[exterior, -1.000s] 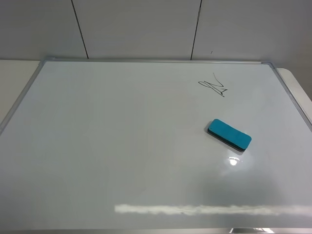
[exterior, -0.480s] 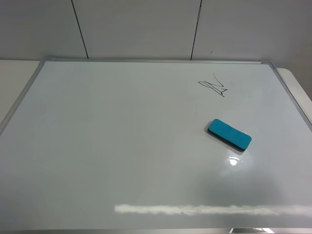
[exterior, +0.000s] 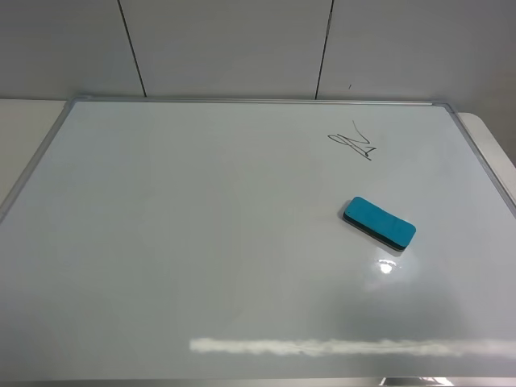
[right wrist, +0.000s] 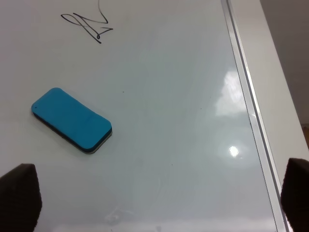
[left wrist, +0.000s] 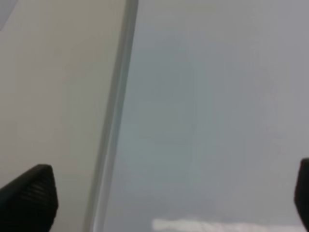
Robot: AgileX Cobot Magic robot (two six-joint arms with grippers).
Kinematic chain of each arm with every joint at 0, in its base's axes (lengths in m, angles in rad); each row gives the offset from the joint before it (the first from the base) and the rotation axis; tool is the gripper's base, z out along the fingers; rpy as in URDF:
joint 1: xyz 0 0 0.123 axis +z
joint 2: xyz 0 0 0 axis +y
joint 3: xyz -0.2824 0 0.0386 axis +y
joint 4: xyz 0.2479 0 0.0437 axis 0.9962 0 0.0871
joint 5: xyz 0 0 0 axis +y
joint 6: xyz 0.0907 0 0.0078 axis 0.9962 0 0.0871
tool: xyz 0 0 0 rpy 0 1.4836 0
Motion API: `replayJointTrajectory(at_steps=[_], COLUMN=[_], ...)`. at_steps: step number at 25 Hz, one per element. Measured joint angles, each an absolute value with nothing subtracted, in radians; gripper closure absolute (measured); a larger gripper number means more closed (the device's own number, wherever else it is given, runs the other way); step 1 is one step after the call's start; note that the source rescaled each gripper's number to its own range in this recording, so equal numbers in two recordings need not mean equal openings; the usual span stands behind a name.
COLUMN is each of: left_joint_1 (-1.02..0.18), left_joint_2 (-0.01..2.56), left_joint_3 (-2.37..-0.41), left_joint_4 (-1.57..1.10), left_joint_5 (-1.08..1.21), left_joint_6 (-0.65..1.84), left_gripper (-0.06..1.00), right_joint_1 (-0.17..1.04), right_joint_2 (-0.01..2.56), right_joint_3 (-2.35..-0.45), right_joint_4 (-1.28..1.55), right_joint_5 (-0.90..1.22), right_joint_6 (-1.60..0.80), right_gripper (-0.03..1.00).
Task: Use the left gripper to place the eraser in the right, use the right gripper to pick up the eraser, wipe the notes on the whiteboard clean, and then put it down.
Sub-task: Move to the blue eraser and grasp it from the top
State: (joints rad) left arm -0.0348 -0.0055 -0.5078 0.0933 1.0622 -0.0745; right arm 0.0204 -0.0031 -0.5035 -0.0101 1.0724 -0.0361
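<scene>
Reaching across comes first: eraser [exterior: 379, 222] lies flat on the board [exterior: 201, 226], right half, near the notes [exterior: 352, 143]. Left end effector [left wrist: 166, 193] is wide open over the left frame [left wrist: 116, 121], well apart; right end effector [right wrist: 158, 193] open, empty. Pinch eraser's long sides, keep it level.

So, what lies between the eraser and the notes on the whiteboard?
Nothing: only bare whiteboard separates the eraser from the notes, as the exterior high and right wrist views both show.
</scene>
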Motion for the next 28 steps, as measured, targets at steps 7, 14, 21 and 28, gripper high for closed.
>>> replayJointTrajectory(at_steps=[7, 14, 21, 28], left_joint_1=[-0.046, -0.046, -0.046, -0.046], left_joint_2=[-0.006, -0.006, -0.006, -0.006], left_joint_3=[-0.508, -0.508, -0.508, -0.508], left_joint_4=[0.094, 0.094, 0.094, 0.094], left_joint_5=[1.062, 1.062, 1.061, 1.061], left_joint_6=[-0.076, -0.076, -0.076, -0.076], left_gripper=[-0.06, -0.06, -0.06, -0.06], right_joint_1=[0.02, 0.02, 0.02, 0.02], right_joint_2=[-0.003, -0.003, -0.003, -0.003], right_joint_3=[-0.503, -0.503, -0.503, -0.503], right_joint_4=[-0.01, -0.01, -0.01, -0.01], right_joint_5=[1.072, 1.072, 1.072, 1.072], right_joint_6=[-0.036, -0.036, -0.036, -0.036], right_gripper=[-0.03, -0.03, -0.03, -0.03])
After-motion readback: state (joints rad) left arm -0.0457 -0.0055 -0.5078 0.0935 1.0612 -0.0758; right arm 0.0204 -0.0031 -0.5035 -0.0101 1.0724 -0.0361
